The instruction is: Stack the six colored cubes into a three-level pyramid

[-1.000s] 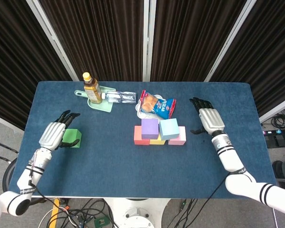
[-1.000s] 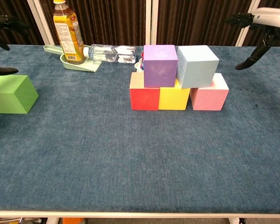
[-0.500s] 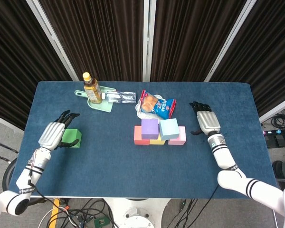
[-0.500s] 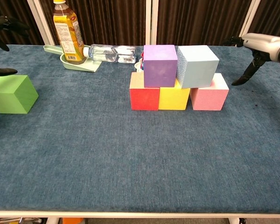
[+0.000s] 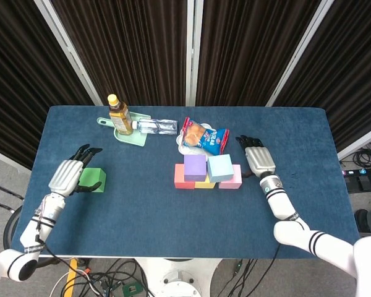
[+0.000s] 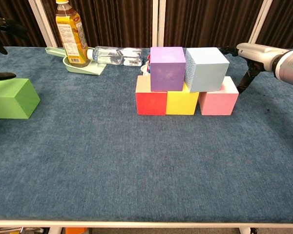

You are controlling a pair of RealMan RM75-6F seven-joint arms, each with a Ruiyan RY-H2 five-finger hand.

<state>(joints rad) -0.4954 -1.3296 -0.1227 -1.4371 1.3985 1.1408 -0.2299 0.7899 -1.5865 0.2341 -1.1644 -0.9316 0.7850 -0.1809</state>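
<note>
Red (image 6: 151, 102), yellow (image 6: 181, 103) and pink (image 6: 218, 101) cubes form a row mid-table. On top of them sit a purple cube (image 6: 167, 68) and a light blue cube (image 6: 205, 68). A green cube (image 5: 93, 179) (image 6: 13, 97) rests alone at the left. My left hand (image 5: 67, 175) hovers over the green cube's left side, fingers spread, holding nothing. My right hand (image 5: 257, 158) (image 6: 256, 52) is open just right of the pink and light blue cubes, close to them; contact cannot be told.
At the back stand a tea bottle (image 5: 119, 115) on a green tray (image 5: 132, 136), a lying water bottle (image 5: 157, 126) and a snack bag (image 5: 204, 136). The table's front edge (image 6: 146, 225) is near.
My right hand has lowered and shifted slightly left, just right of the pink and light blue cubes. The left hand and all cubes stay put.
</note>
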